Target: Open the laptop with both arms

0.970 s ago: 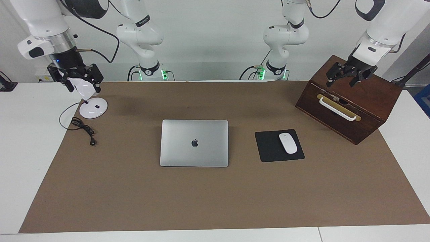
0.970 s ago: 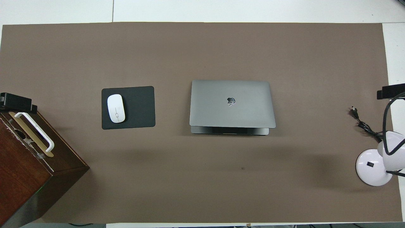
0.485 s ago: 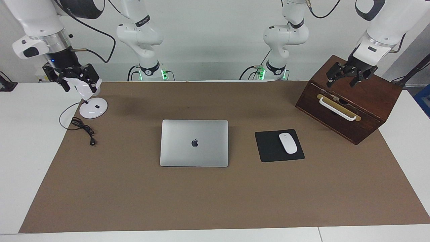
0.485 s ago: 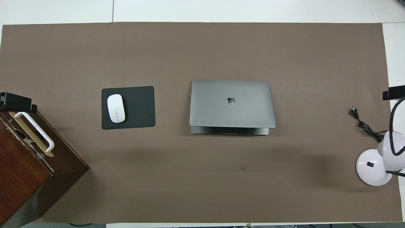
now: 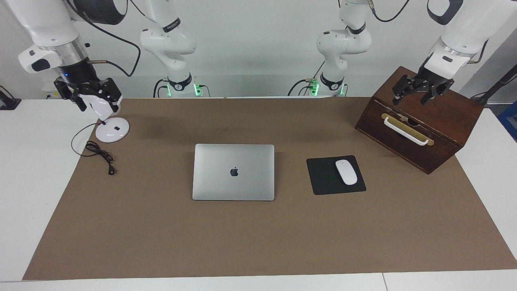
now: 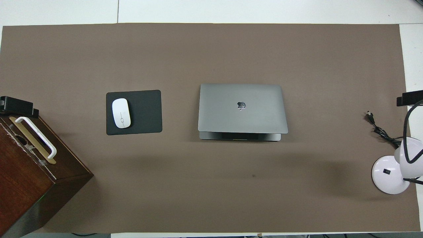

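Note:
The laptop [image 5: 233, 171] lies slightly open in the middle of the brown mat, silver-grey with a dark apple logo on its lid [image 6: 242, 107]. Neither gripper is near it. My left gripper [image 5: 412, 99] hangs open over the top of the wooden box at the left arm's end, with nothing between its fingers; only its black tip [image 6: 16, 105] shows in the overhead view. My right gripper [image 5: 95, 103] hangs over the white desk lamp at the right arm's end. The lamp's white head shows between its links, and contact cannot be judged. Its tip [image 6: 409, 98] shows at the overhead view's edge.
A white mouse [image 5: 346, 172] rests on a black mouse pad [image 5: 323, 178] beside the laptop, toward the left arm's end. The brown wooden box [image 5: 428, 133] has a white handle [image 5: 405, 131]. The lamp's round base [image 5: 112, 130] and its black cord [image 5: 100, 155] lie at the right arm's end.
My right gripper has shifted slightly back and forth over the lamp. The left gripper and the laptop have not moved.

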Motion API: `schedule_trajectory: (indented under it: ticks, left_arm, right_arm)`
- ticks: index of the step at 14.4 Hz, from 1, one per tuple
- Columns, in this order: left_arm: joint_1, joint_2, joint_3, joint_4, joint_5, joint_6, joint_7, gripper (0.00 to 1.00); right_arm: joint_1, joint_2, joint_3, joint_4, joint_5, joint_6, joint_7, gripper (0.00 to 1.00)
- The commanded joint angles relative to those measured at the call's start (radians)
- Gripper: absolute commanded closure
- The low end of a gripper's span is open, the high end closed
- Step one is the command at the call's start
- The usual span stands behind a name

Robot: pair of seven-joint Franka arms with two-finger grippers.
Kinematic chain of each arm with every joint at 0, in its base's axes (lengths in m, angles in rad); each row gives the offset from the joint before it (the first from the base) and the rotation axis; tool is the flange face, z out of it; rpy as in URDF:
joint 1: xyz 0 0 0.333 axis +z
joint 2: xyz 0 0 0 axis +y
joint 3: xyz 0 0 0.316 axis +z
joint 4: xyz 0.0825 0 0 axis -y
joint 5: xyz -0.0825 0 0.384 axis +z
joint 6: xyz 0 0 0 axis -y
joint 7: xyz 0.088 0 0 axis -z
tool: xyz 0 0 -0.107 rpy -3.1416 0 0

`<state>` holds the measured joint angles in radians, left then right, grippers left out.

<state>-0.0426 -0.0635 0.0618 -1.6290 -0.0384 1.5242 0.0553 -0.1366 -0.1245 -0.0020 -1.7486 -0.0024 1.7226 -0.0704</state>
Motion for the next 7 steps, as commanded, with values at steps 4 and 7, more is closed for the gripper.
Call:
schedule_trajectory:
  ticks: [4,7]
  left_arm:
    - [0.001,0.01,-0.008,0.018,0.006,0.014,-0.002,0.0]
    - [-0.008,0.01,-0.013,0.017,0.012,0.021,-0.095,0.66]
  right_arm:
    - [-0.015,-0.02,0.007,-0.028,0.01,0.006,-0.017,0.0]
    - [-0.002,-0.015,0.01,-0.02,0.021,0.006,0.076,0.0]
